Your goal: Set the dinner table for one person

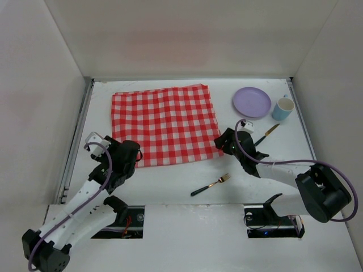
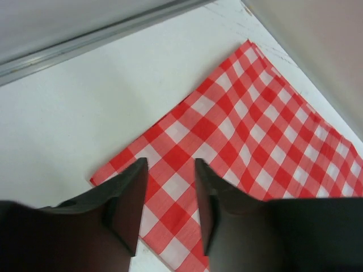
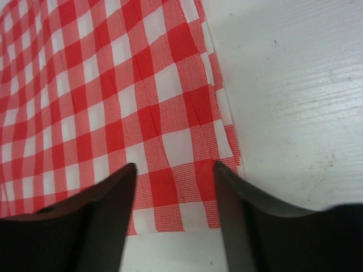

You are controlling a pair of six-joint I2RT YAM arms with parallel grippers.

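Note:
A red-and-white checked cloth (image 1: 163, 123) lies spread flat on the white dinner table (image 1: 170, 181). My left gripper (image 1: 131, 154) is open over the cloth's near-left corner (image 2: 170, 164), with nothing between its fingers. My right gripper (image 1: 224, 143) is open over the cloth's near-right corner (image 3: 176, 164), also empty. A lilac plate (image 1: 251, 102) and a white-and-blue cup (image 1: 283, 109) stand at the far right. A dark-handled fork (image 1: 210, 185) lies near the front. A second dark-handled utensil (image 1: 266, 135) lies by the right arm.
White walls enclose the table on three sides. A metal rail (image 2: 96, 34) runs along the left edge. The arm bases (image 1: 266, 218) sit at the near edge.

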